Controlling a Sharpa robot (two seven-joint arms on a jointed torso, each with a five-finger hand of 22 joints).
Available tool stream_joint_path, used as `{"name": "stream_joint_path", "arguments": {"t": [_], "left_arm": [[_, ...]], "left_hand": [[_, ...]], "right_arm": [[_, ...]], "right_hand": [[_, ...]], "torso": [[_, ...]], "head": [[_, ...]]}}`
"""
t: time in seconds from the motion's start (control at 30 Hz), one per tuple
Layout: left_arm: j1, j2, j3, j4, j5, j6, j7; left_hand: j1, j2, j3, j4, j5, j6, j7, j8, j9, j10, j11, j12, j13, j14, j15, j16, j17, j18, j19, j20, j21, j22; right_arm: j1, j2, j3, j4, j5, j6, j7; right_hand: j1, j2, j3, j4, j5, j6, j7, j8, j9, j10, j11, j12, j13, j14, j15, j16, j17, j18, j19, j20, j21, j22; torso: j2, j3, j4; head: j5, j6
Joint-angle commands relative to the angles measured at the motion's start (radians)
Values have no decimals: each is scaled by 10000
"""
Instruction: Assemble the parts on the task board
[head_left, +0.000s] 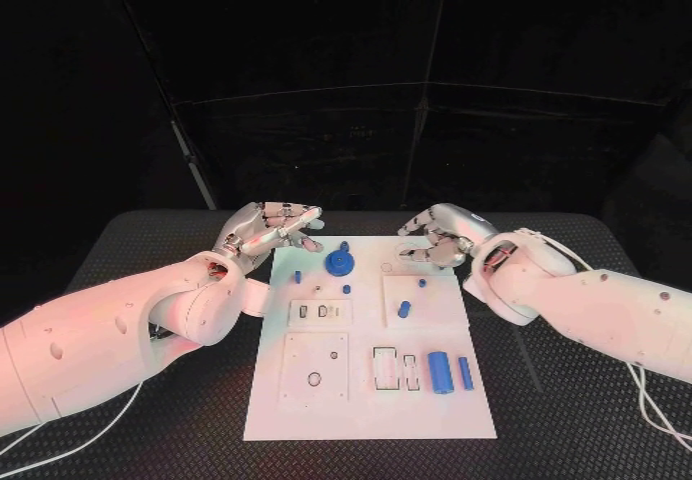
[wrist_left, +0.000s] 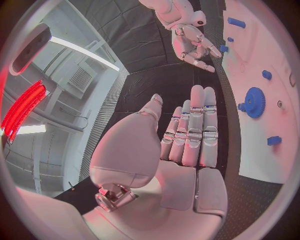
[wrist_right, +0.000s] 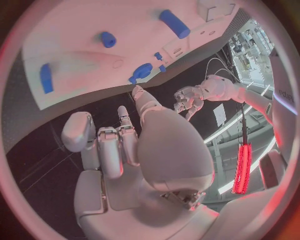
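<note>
Right robot hand (wrist_right: 134, 150) empty, fingers apart, task board (wrist_right: 81, 75) beyond, blue gear (wrist_right: 142, 71), apparently flat

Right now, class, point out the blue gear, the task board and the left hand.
blue gear (head_left: 339, 264): head view, centre of its round face.
task board (head_left: 368, 415): head view, bare white near edge.
left hand (head_left: 271, 227): head view, middle of the hand.

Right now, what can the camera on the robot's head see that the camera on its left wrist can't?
Head view alone: the near end of the task board, with two blue cylinders lying side by side, and the backs of both robot hands hovering open at the board's far end, left robot hand and right robot hand.

Left wrist view alone: the left robot hand's bare palm, with straight fingers holding nothing.

Both: the blue gear, the right robot hand, and small blue parts around the gear.
</note>
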Motion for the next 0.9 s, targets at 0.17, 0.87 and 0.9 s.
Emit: {"name": "stream_joint_path", "arguments": {"t": [0.17,0.87,0.9], "left_arm": [[13,96,9,-81,-32,160,58],[5,205,7,-240,-32,179,57],[5,205,7,-243,-32,179,57]], "left_hand": [[80,13,-3,-73,5,-28,60,-50,-3,-23,22,-63,-16,-51,3,20,9,90,-80,-22,-57,0],[82,13,-5,-77,5,-27,59,-50,-2,-22,22,-62,-16,-54,3,20,13,91,-81,-21,-57,0],[82,13,-5,-77,5,-27,59,-50,-2,-22,22,-62,-16,-54,3,20,13,91,-81,-21,-57,0]], "right_arm": [[17,-942,18,-357,3020,407,1791],[-474,-631,15,-1757,2687,1197,1758],[-481,-613,15,-1775,2685,1183,1767]], "right_hand": [[205,-116,-78,-302,-140,-12,33,-73,-24,40,-65,-65,1238,830,-44,-74,1781,40,-89,-14,-85,-53],[216,-66,-235,-460,-90,-366,109,-25,-8,3,9,-109,1198,836,22,-75,1796,54,-128,47,-133,-137],[217,-65,-235,-461,-88,-364,108,-24,-8,0,9,-112,1194,835,22,-76,1795,54,-128,47,-133,-137]], "torso": [[-28,42,-116],[-29,15,-86],[-29,17,-94]], "head": [[-119,100],[-158,49],[-158,49]]}}
